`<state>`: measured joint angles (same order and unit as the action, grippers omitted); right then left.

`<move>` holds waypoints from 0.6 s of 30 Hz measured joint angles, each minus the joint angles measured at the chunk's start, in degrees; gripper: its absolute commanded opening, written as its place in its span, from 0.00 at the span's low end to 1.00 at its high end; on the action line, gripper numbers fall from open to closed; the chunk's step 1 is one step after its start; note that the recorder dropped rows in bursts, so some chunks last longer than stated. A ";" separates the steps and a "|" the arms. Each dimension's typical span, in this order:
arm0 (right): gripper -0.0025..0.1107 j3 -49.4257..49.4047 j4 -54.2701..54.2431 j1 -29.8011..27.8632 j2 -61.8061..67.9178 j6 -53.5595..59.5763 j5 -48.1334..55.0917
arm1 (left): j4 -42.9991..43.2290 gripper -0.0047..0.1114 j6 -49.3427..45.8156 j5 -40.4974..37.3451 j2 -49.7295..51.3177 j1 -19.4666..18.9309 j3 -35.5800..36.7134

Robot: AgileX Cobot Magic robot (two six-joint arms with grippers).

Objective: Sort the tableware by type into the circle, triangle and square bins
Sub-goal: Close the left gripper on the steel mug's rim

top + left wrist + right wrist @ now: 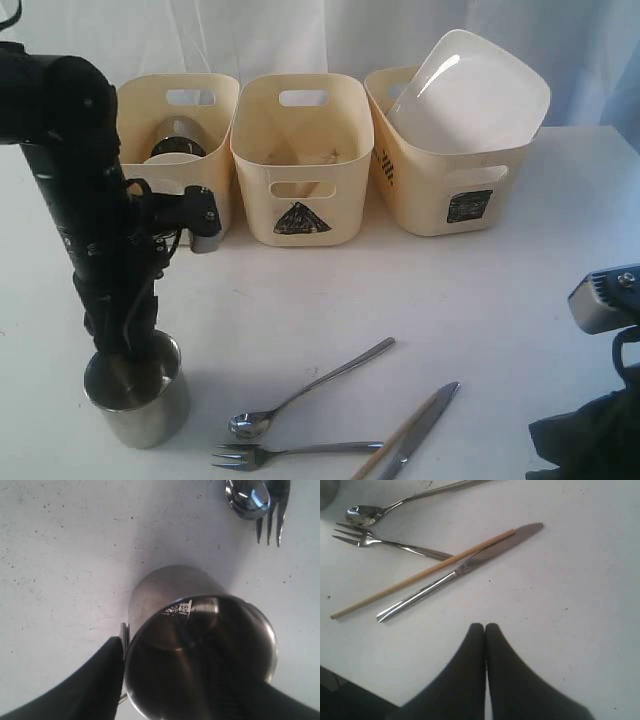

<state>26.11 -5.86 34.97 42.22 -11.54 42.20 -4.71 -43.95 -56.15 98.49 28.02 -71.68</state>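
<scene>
The left hand (195,669) is open, one finger inside and one outside the steel mug (140,408), which stands on the surface (480,300) at the left. Its polished wall could slip or swing in the lift, and the mug could catch the rim of the left bin (222,100), already part full. A dropped mug would likely scatter the spoon (320,383) and fork (290,451). The right hand (485,628) hovers pinched together, empty.
</scene>
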 measured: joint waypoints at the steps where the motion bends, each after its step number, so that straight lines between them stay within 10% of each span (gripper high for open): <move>1: 0.02 0.00 0.00 0.00 0.00 0.00 0.00 | 0.00 0.50 -0.28 0.41 0.76 0.00 0.00; 10: 0.02 0.00 0.00 0.00 0.00 0.00 0.00 | 0.00 0.46 -1.10 3.48 3.39 0.00 0.00; 18: 0.02 0.00 0.00 0.00 0.00 -0.09 0.00 | 0.00 0.09 -1.24 3.48 4.85 0.00 0.00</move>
<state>26.11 -5.86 34.97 42.22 -11.63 42.20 -4.71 -45.19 -52.67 103.34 28.02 -71.68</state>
